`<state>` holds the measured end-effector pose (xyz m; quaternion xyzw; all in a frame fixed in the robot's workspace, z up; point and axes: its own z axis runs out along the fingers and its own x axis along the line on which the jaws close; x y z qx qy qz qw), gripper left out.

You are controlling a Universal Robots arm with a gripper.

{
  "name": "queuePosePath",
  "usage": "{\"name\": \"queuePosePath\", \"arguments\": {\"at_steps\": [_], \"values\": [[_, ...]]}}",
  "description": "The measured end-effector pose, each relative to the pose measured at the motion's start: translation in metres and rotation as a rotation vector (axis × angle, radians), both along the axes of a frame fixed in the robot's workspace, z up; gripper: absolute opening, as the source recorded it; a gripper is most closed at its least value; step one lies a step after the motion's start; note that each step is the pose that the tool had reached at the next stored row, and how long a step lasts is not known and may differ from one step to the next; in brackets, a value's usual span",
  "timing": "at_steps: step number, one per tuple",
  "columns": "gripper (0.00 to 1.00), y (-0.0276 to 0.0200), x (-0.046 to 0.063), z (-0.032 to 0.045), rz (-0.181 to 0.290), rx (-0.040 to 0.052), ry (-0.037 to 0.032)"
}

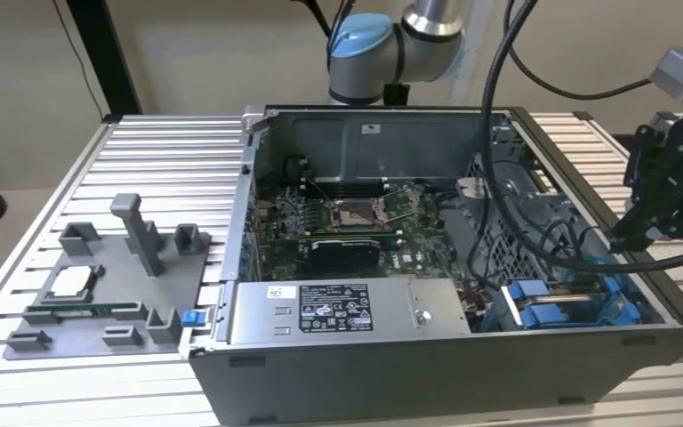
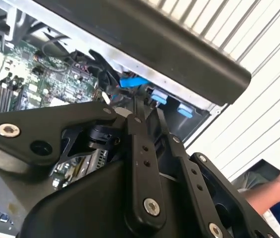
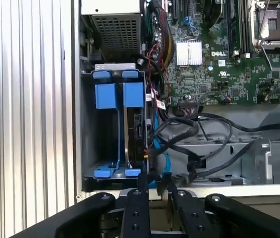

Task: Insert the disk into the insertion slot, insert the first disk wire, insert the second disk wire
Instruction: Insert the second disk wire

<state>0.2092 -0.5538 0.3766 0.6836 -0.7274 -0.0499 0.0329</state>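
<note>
The disk (image 3: 138,130) stands on edge in its blue frame (image 3: 133,94) inside the insertion slot (image 3: 87,124), a grey metal bay at the case's corner. A second blue frame (image 3: 105,95) sits beside it. In the exterior view the blue frames (image 1: 551,304) show at the case's front right, next to the bay's perforated wall (image 1: 498,253). Black wires (image 3: 179,141) run from the board to the disk's near end, where a small plug (image 3: 146,151) sits. I cannot tell which wire is the first or second. My gripper (image 3: 154,181) (image 1: 629,237) (image 2: 147,116) hovers at the case rim just over that end.
The open case holds a motherboard (image 1: 354,222) and a grey labelled power-supply box (image 1: 335,311). A grey fixture plate (image 1: 92,285) with small parts lies on the ribbed table at the exterior view's left. A person's arm (image 2: 278,186) is beside the case.
</note>
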Motion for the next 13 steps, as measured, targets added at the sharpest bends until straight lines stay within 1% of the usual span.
{"name": "queuePosePath", "arguments": {"at_steps": [2, 4, 7, 9, 11, 12, 13], "values": [[1.0, -0.0022, 0.003, -0.0008, 0.0, 0.0183, 0.0001], [1.0, -0.0058, 0.004, -0.0023, 0.0, 0.0335, 0.0002], [1.0, -0.01, 0.005, -0.0044, 0.0, 0.0488, 0.0007], [1.0, -0.0112, 0.005, -0.0057, -0.002, 0.0611, 0.0007], [1.0, -0.0116, 0.005, -0.0068, -0.006, 0.0707, 0.0006], [1.0, -0.0117, 0.005, -0.0073, -0.009, 0.074, 0.0006], [1.0, -0.0118, 0.005, -0.0073, -0.009, 0.0741, 0.0011]]}}
